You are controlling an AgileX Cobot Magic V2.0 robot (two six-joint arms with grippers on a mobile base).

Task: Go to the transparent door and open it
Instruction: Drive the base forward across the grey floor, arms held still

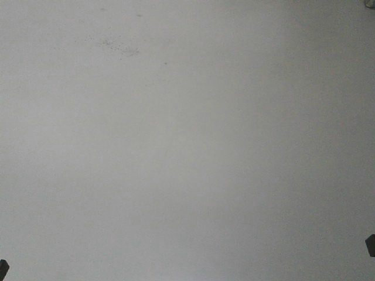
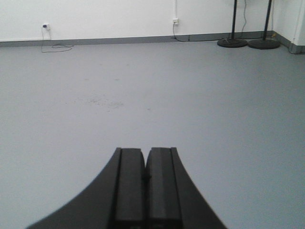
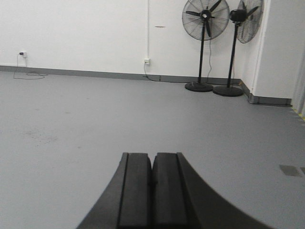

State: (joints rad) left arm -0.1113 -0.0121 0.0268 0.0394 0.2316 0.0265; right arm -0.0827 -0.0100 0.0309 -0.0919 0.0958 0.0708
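Both your left gripper (image 2: 145,162) and right gripper (image 3: 152,164) clenched, pads touching, empty, over grey floor (image 2: 200,95). Two pedestal fans (image 3: 206,19) by the white wall (image 3: 86,33); transparent door in none of your views.

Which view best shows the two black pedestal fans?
The right wrist view: both black pedestal fans show head to foot. The left wrist view shows only their poles and bases; the front view, just grey floor.
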